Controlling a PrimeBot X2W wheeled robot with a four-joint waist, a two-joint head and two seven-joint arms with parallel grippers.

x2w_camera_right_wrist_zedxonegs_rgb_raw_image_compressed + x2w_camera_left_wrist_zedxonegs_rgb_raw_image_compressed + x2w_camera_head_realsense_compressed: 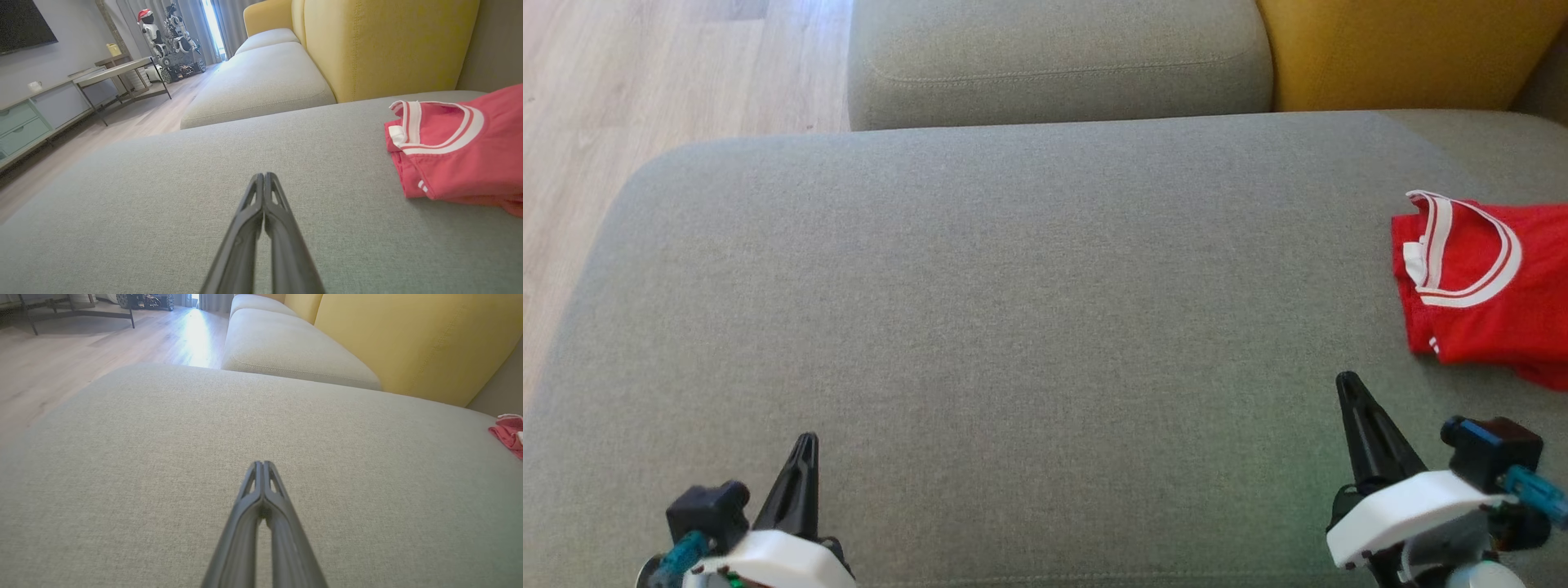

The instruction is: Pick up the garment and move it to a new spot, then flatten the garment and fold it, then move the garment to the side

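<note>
Both tools are clenched on nothing: the left gripper [806,443] hovers low over the wide grey fabric sofa cushion [1013,286], the right gripper [1347,382] likewise, fingers pressed together. The red knit garment with the white-striped collar [1490,306] lies folded at the cushion's far right edge, near the right gripper and well apart from the left. It looks light, soft and floppy, so it should drape and slide. The best hold is probably a pinch at the collar band or a shoulder edge.
</note>
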